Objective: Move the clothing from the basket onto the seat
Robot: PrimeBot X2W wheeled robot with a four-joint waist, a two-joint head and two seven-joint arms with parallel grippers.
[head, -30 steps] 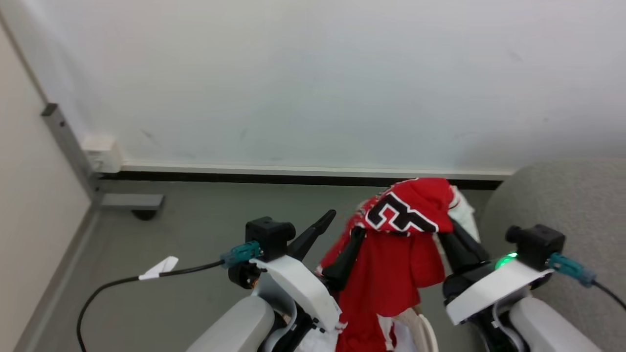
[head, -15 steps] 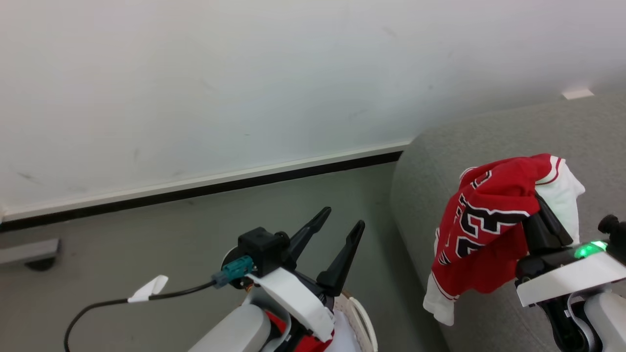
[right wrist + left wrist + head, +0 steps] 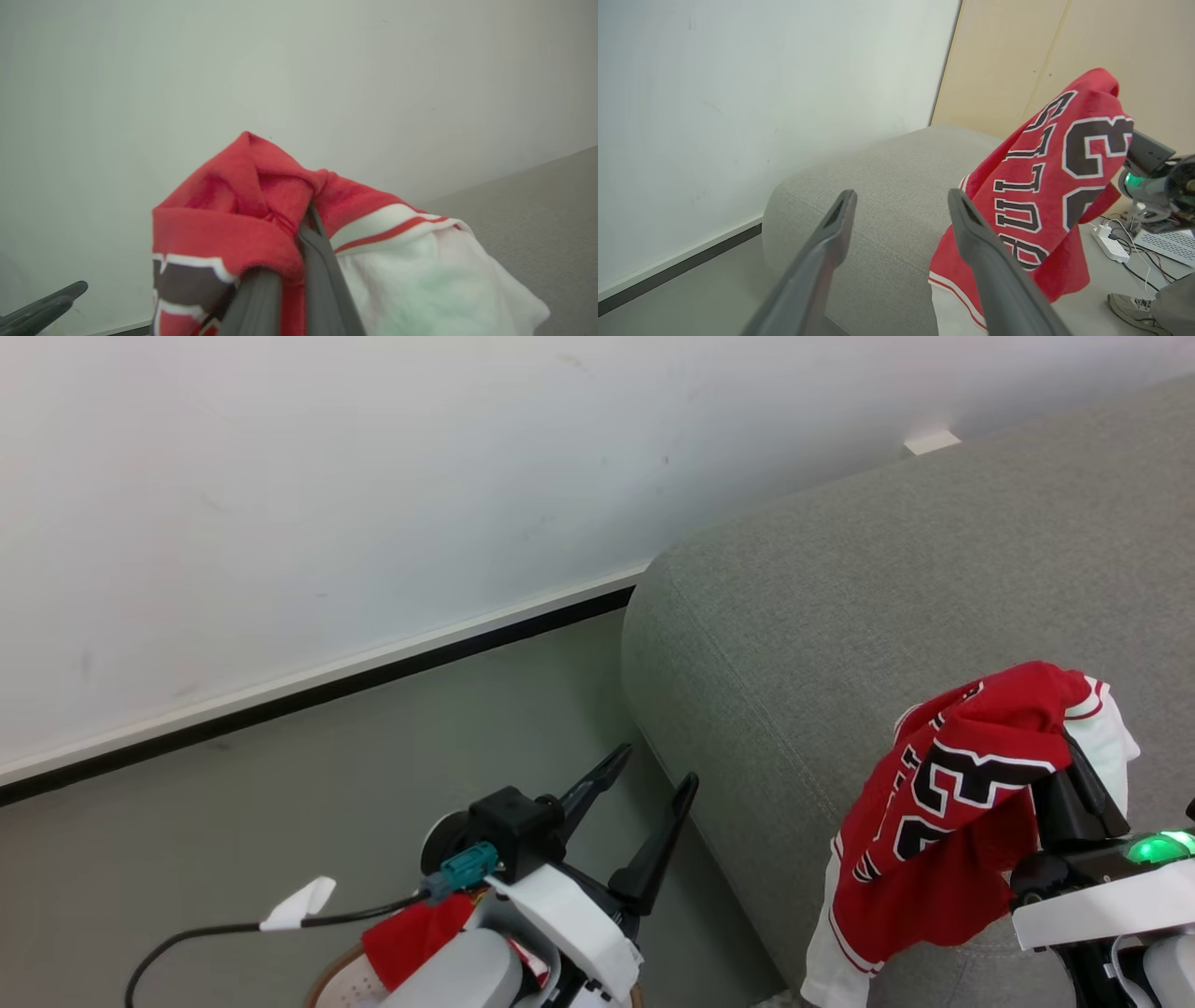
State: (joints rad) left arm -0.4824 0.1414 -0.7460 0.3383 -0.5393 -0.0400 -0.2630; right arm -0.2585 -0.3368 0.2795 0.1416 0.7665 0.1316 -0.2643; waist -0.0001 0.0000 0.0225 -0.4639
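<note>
Where the red jersey (image 3: 943,821) folds over, a black, white-edged "23" and lettering that seems to read "BULLS" cross its fleecy knit, with red-striped white trim. The right gripper (image 3: 310,224) pinches its bunched top, hanging it over the seat (image 3: 840,597), a rounded grey woven cushion. The left gripper (image 3: 655,767) stands spread and empty above the brown-rimmed basket (image 3: 322,982), which holds more red cloth (image 3: 415,933).

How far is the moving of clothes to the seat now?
Done: the red jersey with black numbers is out of the cream plastic basket. In hand: the right gripper, shut on it, holds it over the large grey fabric seat. Left: release it, then fetch the other red garment lying in the basket below the open left gripper.
</note>
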